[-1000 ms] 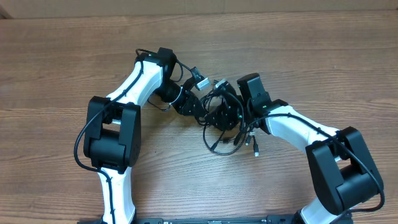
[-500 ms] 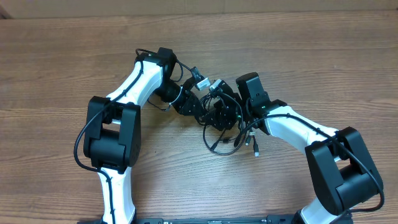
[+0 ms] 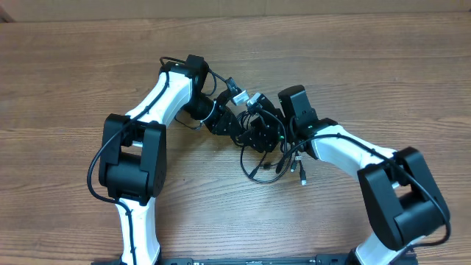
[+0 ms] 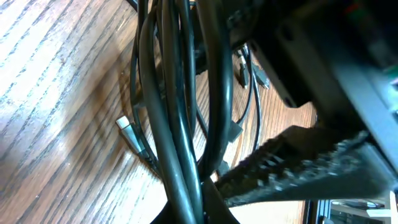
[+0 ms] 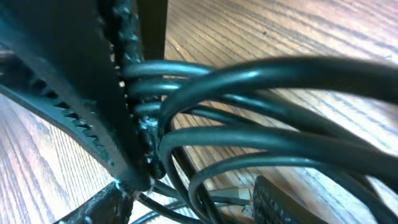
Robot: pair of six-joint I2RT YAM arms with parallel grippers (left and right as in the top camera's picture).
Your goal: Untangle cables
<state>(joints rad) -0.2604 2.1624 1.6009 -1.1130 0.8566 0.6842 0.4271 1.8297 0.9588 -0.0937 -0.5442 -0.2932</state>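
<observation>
Left gripper (image 3: 237, 129) stayed clamped on cables (image 4: 177, 137). Right gripper (image 3: 269, 138) narrowed around same bundle, strands stacked against one finger (image 5: 115, 93); couldn't tell if gripping. I saw silvery plug (image 3: 255, 99) shift slightly. Tangle between grippers, low over table (image 3: 73, 73), unseparated.

Wood-grain table (image 3: 66, 59) fills view; paler tan strip (image 3: 294, 7) along far edge; even light.

left arm (image 3: 163, 94), right arm (image 3: 346, 151): white links, black boxy joints | wires (image 3: 90, 177): thin, black, looped along links | fingers (image 4: 280, 168): black, toothed
</observation>
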